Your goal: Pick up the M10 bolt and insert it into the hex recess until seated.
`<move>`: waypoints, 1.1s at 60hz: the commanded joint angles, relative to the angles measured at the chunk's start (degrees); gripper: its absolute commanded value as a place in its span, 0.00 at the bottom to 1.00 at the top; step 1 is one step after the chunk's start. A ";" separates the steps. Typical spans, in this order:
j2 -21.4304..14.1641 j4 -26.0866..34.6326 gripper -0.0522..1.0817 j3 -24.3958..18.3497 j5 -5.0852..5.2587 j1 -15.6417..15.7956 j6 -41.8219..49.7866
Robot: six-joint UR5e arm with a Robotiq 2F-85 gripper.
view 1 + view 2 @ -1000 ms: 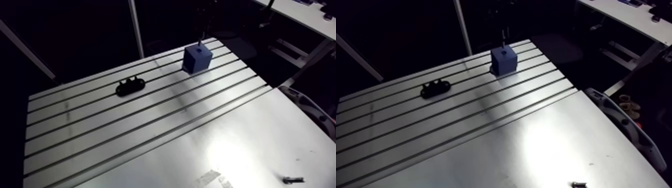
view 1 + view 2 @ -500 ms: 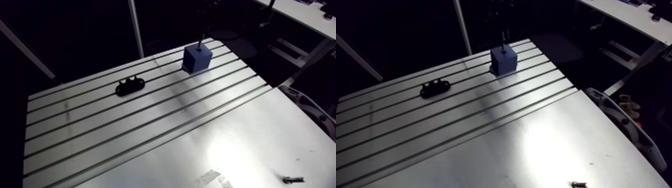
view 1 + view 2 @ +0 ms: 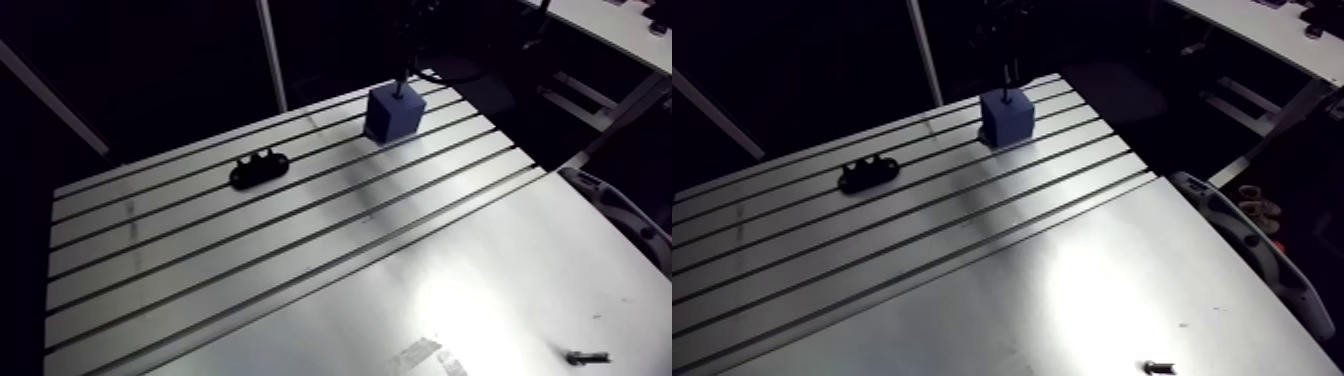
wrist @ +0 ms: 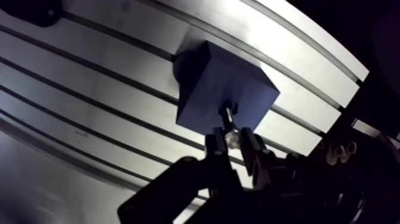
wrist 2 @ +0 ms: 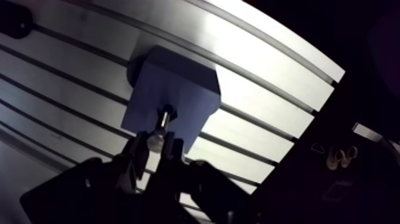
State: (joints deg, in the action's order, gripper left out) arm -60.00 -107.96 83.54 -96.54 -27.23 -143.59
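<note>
**Bolt at the recess: a tilt or a sliding block could jam it**

The slotted aluminium table (image 3: 300, 250) is smooth and glossy, so the matte blue cube-shaped block (image 3: 392, 115) might slide under an off-axis push. The gripper (image 4: 230, 142), its 2 fingers clenched on the shiny M10 bolt (image 5: 161, 126), holds the bolt's lower end at the dark hex recess (image 5: 168, 109) in the block's top. Misaligned flats would likely stop it seating.

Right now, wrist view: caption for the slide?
Gripper holding the bolt, tip at the blue block's top face, on the slotted table.

One blue block (image 3: 392, 113), one black bracket (image 3: 259, 168) and two bolts are counted: a held bolt (image 5: 161, 124) at the block, a loose bolt (image 3: 586, 357) at five o'clock.
</note>
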 commanded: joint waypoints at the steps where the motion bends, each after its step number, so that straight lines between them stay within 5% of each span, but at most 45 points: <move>1: 0.11 -0.01 0.91 0.08 0.00 -0.02 0.01; 66: 0.64 -2.03 0.91 0.52 0.10 0.15 -0.26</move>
State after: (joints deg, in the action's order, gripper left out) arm -59.39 -109.98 84.01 -96.38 -27.09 -143.83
